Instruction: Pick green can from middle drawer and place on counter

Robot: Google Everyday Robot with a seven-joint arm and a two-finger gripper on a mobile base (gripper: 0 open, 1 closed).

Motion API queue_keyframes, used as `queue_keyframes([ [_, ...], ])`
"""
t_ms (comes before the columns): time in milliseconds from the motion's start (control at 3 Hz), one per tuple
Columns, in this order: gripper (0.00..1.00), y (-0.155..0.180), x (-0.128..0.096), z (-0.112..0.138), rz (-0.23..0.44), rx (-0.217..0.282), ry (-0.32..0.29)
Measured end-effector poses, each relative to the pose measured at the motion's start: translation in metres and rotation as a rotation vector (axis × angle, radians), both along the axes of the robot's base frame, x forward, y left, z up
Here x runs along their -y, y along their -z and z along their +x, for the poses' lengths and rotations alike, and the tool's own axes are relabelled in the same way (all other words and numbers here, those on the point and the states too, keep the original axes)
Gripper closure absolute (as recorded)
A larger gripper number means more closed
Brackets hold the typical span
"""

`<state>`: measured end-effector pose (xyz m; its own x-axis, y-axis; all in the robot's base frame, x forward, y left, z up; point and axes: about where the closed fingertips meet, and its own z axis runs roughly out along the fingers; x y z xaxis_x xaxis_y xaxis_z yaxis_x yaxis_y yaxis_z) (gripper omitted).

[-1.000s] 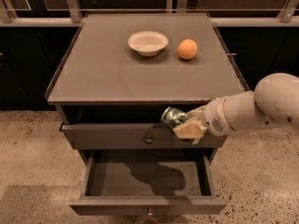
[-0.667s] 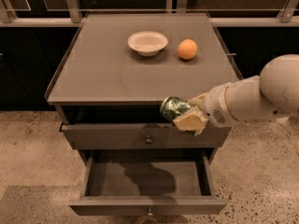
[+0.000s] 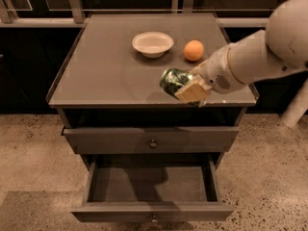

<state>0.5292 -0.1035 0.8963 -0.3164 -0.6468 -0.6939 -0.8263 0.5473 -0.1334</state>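
Over the front right of the broad flat grey-brown counter (image 3: 106, 76), above the open, wide dark wooden middle drawer (image 3: 149, 184), the white arm's two-finger gripper (image 3: 188, 89) is clamped on the small dark green can (image 3: 172, 81), tilted in mid-air; placing seems in hand, calling next for lowering, then release.

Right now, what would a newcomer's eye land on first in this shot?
The robot's claw, over the front right edge of the grey-brown counter, grips a tilted dark green drinks can. Below, a wide dark wooden drawer stands pulled out, empty.
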Motion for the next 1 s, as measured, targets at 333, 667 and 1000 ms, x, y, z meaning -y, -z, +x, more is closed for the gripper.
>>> queue_keyframes([
  [333,1.00,-0.019,0.001,0.044,-0.013,0.031,-0.011],
  [667,1.00,-0.023,0.010,0.088,0.008,0.043,-0.005],
  [1000,1.00,-0.008,0.020,0.117,0.040,0.022,0.003],
])
